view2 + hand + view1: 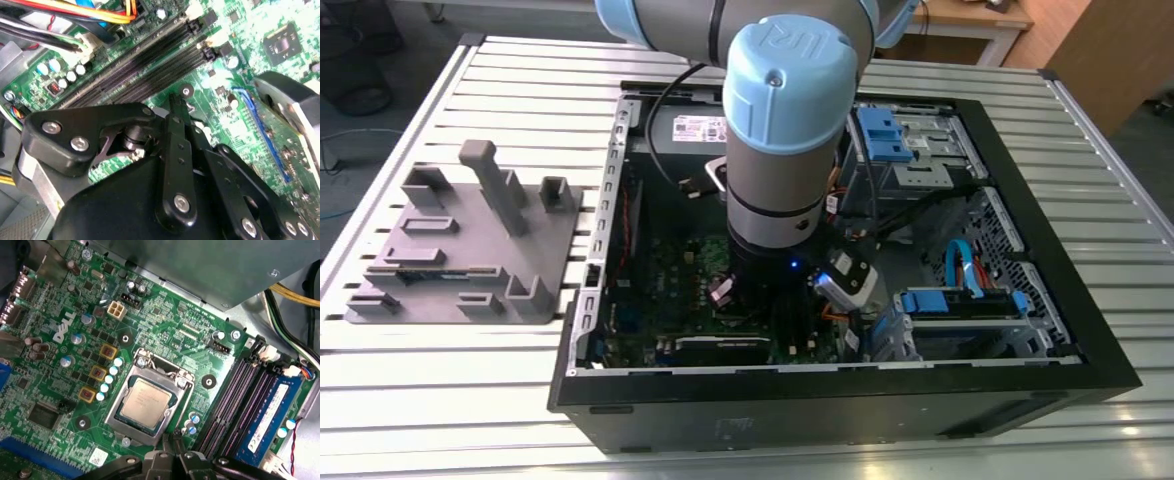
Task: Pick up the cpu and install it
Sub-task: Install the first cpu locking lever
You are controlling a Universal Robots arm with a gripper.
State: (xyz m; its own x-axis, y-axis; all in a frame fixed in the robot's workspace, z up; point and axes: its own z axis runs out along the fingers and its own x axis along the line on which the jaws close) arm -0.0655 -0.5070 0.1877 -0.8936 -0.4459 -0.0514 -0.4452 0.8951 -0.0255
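Observation:
In the first wrist view the cpu, a small square chip with a silvery top, lies flat inside the silver socket frame on the green motherboard. My gripper sits just off the frame's edge nearest the memory slots, fingers together and holding nothing. In the second wrist view the black gripper linkage and its fingers hang low over the board beside the dark memory slots. In the exterior view my arm reaches down into the open computer case.
A grey plastic fixture stands on the slatted table at the exterior view's left. A blue memory stick fills one slot. Cables, drive bays and the case walls crowd around the arm.

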